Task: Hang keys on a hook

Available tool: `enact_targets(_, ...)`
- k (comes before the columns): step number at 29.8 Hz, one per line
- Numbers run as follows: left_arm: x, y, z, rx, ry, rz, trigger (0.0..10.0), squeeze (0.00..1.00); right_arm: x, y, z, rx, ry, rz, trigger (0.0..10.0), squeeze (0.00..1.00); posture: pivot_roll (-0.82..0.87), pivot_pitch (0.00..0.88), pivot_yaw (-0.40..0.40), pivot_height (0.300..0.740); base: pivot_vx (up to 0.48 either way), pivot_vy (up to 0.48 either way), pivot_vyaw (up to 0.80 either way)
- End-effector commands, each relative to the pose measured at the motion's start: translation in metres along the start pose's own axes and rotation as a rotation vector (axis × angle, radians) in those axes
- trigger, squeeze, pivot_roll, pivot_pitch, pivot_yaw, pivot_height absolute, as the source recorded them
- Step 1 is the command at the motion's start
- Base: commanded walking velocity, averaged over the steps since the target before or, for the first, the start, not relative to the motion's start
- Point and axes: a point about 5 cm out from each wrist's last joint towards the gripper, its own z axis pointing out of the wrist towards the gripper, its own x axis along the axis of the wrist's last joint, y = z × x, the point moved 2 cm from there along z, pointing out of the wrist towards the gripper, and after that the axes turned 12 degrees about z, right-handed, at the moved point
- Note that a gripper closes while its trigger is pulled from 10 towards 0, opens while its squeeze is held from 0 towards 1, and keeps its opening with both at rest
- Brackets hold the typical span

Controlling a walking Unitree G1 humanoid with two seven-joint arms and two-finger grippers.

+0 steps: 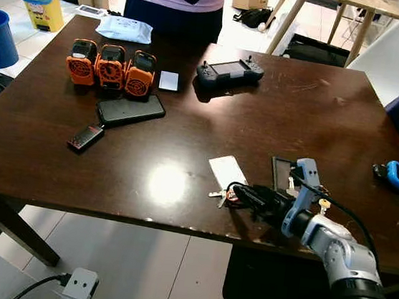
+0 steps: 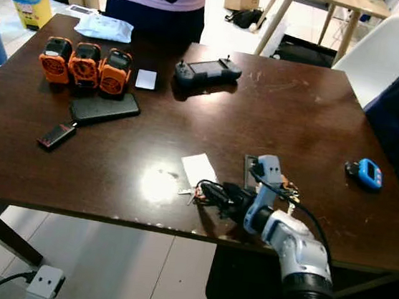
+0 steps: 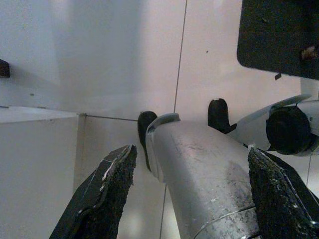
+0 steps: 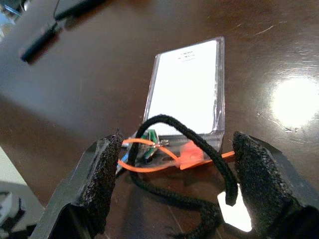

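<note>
The right claw (image 4: 174,184) gapes wide at lower centre of the frame, gripping nothing, straddling the keys (image 4: 149,149) with their black cord (image 4: 199,149) and white card (image 4: 187,89) near the bench (image 1: 190,105) front edge.

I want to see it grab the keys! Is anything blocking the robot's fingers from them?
No. The right gripper is open right at the keys, its fingers on either side of their black cord. Nothing sits between.
</note>
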Motion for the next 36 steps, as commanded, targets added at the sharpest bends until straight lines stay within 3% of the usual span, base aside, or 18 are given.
enact_targets(1,-0.016,0.014,-0.001,-0.045,-0.048,-0.029,10.0,0.00,-0.011,0.006,-0.002,-0.034,-0.054,0.000,10.0,0.00,0.05,0.064,0.008,0.740,0.000,0.000,0.00)
enact_targets(13,-0.018,0.014,-0.002,-0.043,-0.053,-0.035,10.0,0.00,-0.008,-0.001,0.001,0.002,-0.076,-0.066,10.0,0.00,0.06,0.066,0.006,0.740,0.000,0.000,0.00)
enact_targets(15,-0.019,0.014,-0.003,-0.040,-0.055,-0.038,10.0,0.00,-0.009,-0.001,0.001,-0.001,-0.087,-0.071,7.0,0.00,0.06,0.067,0.006,0.740,0.000,0.000,0.00)
enact_targets(16,-0.020,0.014,-0.003,-0.039,-0.057,-0.039,10.0,0.00,-0.010,-0.001,0.001,-0.003,-0.092,-0.075,6.6,0.00,0.06,0.067,0.006,0.740,0.000,0.000,0.00)
enact_targets(22,-0.020,0.014,-0.003,-0.040,-0.059,-0.041,10.0,0.00,-0.011,0.001,0.000,-0.008,-0.100,-0.077,7.0,0.00,0.06,0.067,0.006,0.740,0.000,0.000,0.00)
enact_targets(23,-0.020,0.015,-0.003,-0.041,-0.057,-0.042,10.0,0.00,-0.013,0.002,-0.001,-0.013,-0.112,-0.082,8.0,0.00,0.06,0.073,0.007,0.740,0.000,0.000,0.00)
enact_targets(24,-0.020,0.015,-0.003,-0.041,-0.057,-0.042,10.0,0.00,-0.013,0.002,-0.001,-0.013,-0.112,-0.082,8.0,0.00,0.06,0.073,0.007,0.740,0.000,0.000,0.00)
enact_targets(25,-0.019,0.015,-0.002,-0.042,-0.055,-0.043,10.0,0.00,-0.014,0.003,-0.002,-0.021,-0.127,-0.095,8.9,0.00,0.05,0.074,0.005,0.740,0.000,0.000,0.00)
enact_targets(27,-0.019,0.015,-0.002,-0.042,-0.055,-0.043,10.0,0.00,-0.014,0.003,-0.002,-0.021,-0.127,-0.095,8.9,0.00,0.05,0.074,0.005,0.740,0.000,0.000,0.00)
enact_targets(28,-0.018,0.015,-0.002,-0.042,-0.052,-0.042,10.0,0.00,-0.016,0.004,-0.002,-0.025,-0.140,-0.107,10.0,0.00,0.05,0.074,0.005,0.740,0.000,0.000,0.00)
enact_targets(36,-0.016,0.016,-0.001,-0.048,-0.047,-0.041,10.0,0.00,-0.019,0.004,-0.003,-0.024,-0.157,-0.116,10.0,0.00,0.05,0.068,0.002,0.740,0.000,0.000,0.00)
